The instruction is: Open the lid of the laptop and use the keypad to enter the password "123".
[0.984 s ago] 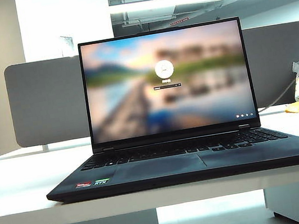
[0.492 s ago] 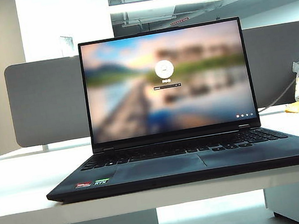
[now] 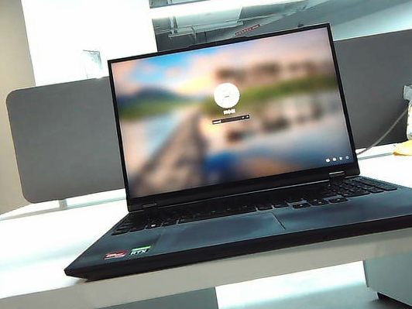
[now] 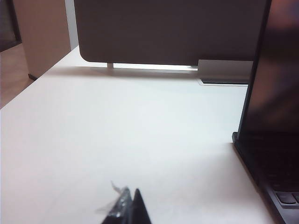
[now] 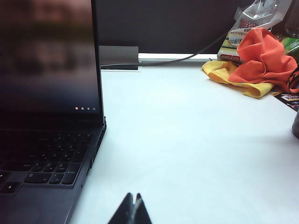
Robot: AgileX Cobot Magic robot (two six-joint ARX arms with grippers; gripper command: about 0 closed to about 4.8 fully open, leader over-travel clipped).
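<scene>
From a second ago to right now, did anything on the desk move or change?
No, nothing visibly changed. The laptop sits in the same spot, its lid standing open with the login screen lit. Neither claw shows up in the exterior view. The left claw is above the bare table beside the laptop, the right claw above the table on its other side, both shut on nothing.

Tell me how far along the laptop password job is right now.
Done: the lid stands open, with the login screen lit. In hand: nothing; the left tool and right tool both sit shut over bare table beside the laptop. Left: whether the password went in on the keypad can't be read.
</scene>
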